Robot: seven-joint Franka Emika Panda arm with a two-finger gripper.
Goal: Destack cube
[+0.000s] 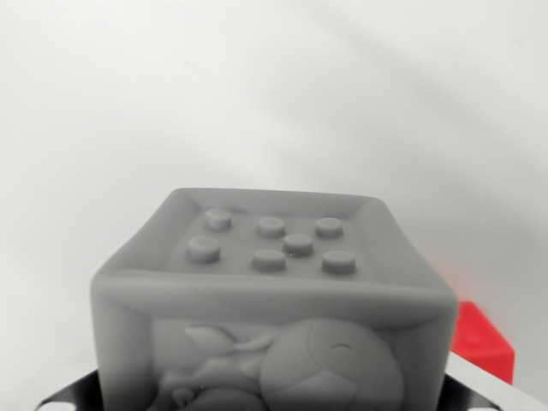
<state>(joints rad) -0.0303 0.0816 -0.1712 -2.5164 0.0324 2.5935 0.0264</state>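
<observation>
The claw (274, 402) shows only as dark metal slivers at the bottom corners of the wrist view, and the grey cube (274, 295) sits squarely between them, filling the lower middle of the frame; whether the claw is clenched on the cube or merely straddling it cannot be told, since no fingertip contact is visible. Behind everything spreads the pale white worktop (257, 94), blank and featureless beyond the claw. The grey cube, the largest object here, looks like a rigid moulded or printed block with a matte finish, probably light and stiff rather than fragile; its rounded edges and flat sides suggest the two opposite side faces are the sensible place to take hold, well below the raised rim. Its upper face carries seven round studs inside a recessed panel, and the face nearest the camera bears a relief figure, partly cut off. A smaller red block (484, 338) peeks out behind the cube towards the wrist view's right, close by the claw's edge. No brand, label or legible writing appears anywhere.
</observation>
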